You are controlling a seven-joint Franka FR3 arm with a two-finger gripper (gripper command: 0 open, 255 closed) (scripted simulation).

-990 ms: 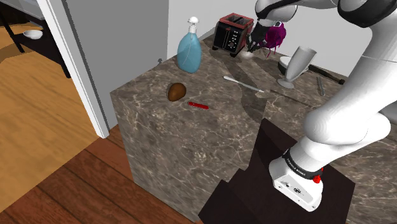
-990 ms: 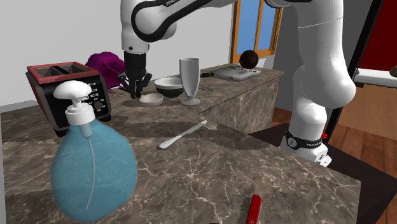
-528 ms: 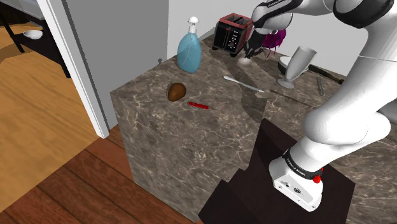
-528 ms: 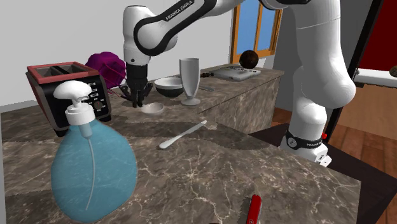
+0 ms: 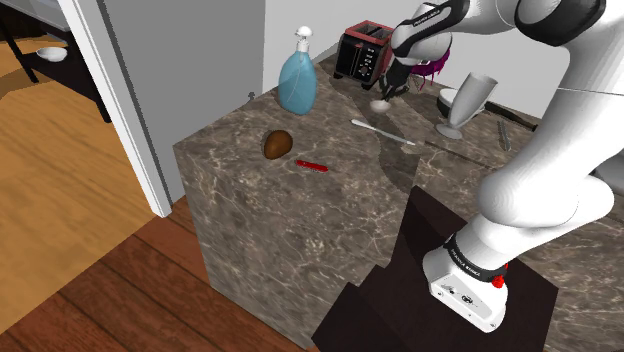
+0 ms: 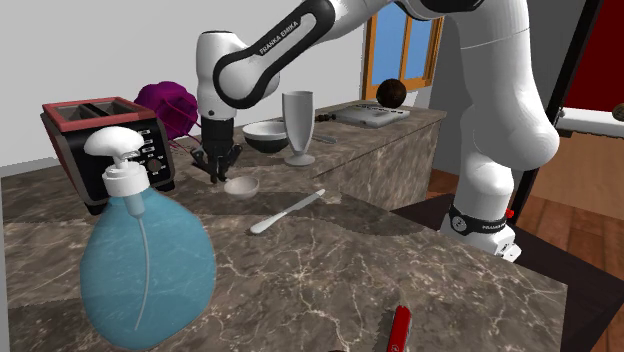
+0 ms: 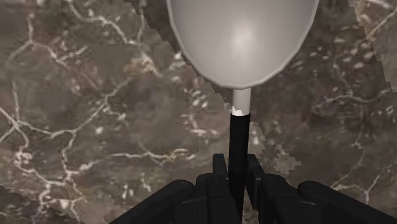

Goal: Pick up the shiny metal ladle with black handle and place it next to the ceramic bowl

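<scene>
Marble counter (image 6: 400, 262), far edge nr toaster (image 6: 100, 140): ladle (image 7: 241, 44) clamped in gripper (image 7: 236, 168) by thin black handle, cup low over surface. Prob. light, stiff, slick; cup-heavy, could pivot in grip.

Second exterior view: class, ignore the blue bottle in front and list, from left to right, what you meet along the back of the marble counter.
toaster → claw shut on the ladle, whose cup sits just right of it → tall glass → dark round thing on the far counter. The purple thing, bowl and pale utensil overlap these, so they are left out.
</scene>
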